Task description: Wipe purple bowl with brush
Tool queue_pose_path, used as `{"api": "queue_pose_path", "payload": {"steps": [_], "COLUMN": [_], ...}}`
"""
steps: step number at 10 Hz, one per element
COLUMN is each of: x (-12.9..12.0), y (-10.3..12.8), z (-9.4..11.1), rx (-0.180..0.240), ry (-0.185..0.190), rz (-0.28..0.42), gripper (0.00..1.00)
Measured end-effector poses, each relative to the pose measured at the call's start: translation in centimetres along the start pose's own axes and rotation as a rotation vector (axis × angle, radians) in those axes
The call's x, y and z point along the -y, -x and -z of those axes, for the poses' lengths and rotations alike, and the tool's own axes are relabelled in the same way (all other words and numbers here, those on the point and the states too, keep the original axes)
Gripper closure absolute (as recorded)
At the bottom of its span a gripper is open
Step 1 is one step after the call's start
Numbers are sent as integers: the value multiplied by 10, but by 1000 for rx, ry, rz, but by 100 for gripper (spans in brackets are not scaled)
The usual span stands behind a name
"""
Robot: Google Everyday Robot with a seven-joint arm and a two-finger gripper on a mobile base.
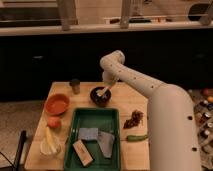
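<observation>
Gripper over the bowl, brush inside it, tray in front, cup and wider bowl left

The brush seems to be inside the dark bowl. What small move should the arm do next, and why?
Probably a short sideways sweep of the brush along the inner wall of the purple bowl. The gripper sits just over the bowl's far rim and the pale brush head reaches inside, so wiping seems due.
</observation>
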Motion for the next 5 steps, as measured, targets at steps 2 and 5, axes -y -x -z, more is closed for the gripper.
{"api": "queue_pose_path", "payload": {"steps": [2, 5], "x": [3, 5], "y": [3, 3], "z": [1, 4], "rx": [8, 7], "ry": [-8, -19], "rz": [8, 17], "gripper": [100, 100]}}
